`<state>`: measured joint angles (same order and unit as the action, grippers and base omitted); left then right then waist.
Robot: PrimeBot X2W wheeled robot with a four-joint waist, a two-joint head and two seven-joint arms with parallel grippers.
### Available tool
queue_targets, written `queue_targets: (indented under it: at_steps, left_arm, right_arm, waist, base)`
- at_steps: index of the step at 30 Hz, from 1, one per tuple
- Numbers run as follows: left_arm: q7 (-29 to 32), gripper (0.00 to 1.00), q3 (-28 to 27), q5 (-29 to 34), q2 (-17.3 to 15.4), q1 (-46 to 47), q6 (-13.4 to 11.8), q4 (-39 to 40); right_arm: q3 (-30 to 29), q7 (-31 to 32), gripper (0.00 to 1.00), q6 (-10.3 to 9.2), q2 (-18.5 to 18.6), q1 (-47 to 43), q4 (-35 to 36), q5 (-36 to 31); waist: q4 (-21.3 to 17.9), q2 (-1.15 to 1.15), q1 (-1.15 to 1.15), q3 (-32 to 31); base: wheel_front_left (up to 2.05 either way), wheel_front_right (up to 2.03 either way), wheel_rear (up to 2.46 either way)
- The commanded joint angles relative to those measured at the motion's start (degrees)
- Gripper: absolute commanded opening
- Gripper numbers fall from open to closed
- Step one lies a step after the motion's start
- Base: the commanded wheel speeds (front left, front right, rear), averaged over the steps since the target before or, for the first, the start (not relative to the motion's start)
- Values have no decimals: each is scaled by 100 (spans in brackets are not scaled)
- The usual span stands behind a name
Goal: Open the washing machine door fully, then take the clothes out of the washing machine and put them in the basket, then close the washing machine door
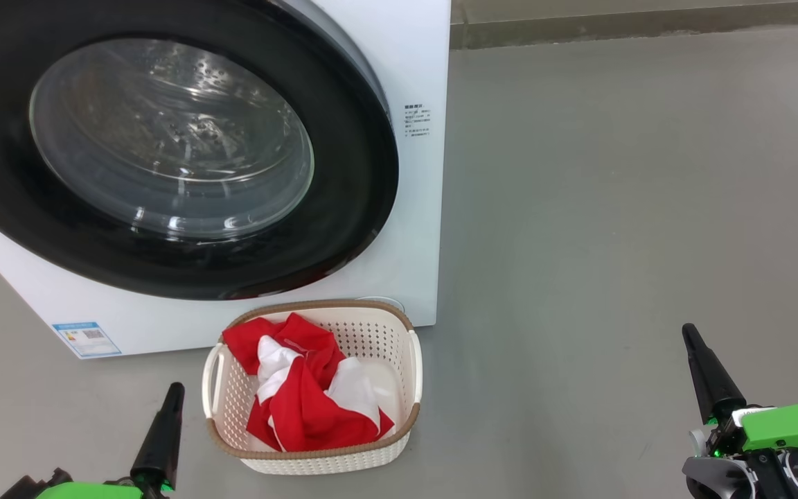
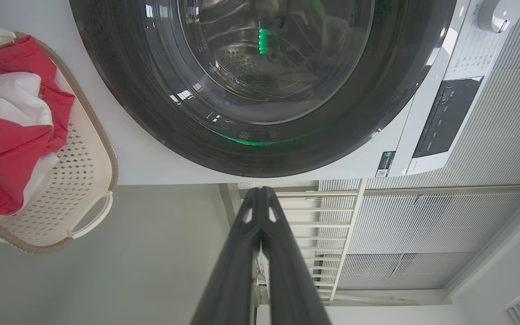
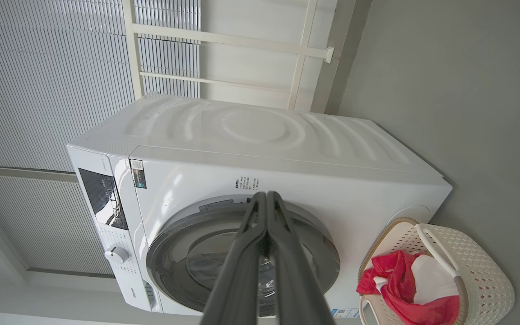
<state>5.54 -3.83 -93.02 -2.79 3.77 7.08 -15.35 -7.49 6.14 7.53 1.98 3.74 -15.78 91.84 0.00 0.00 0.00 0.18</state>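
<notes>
One left hand [image 1: 176, 389] sits at lower left, fingers pressed together, holding nothing. One washing machine [image 1: 416, 62] has its single washing machine door [image 1: 350, 229] shut flush. One basket [image 1: 379, 326] stands just before the machine, holding the clothes [image 1: 305, 409] in one red-and-white heap. One right hand [image 1: 688, 333], well apart, is likewise closed and holds nothing. The floor [image 1: 614, 208] is smooth and grey, with white slatted panels [image 3: 39, 67] behind the machine.

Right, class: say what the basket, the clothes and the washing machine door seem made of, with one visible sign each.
The basket: apparently matte cream plastic, moulded perforations, brown woven-look rim. The clothes: soft red and white fabric, crumpled. The washing machine door: glossy black rim, probably plastic; clear reflective window, likely glass.
</notes>
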Motion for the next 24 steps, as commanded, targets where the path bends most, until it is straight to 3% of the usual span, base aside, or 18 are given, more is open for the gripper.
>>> queue_targets:
  at_steps: [1,24]
  left_arm:
    - [43,0,-205,32,-58,237,41,133]
    - [59,0,-225,49,-44,238,41,132]
  right_arm:
    - [93,38,0,-4,92,244,176,29]
    - [92,39,0,-4,91,244,176,28]
  waist:
    - [0,0,0,0]
    - [0,0,0,0]
  base:
    - [0,0,0]
    - [0,0,0]
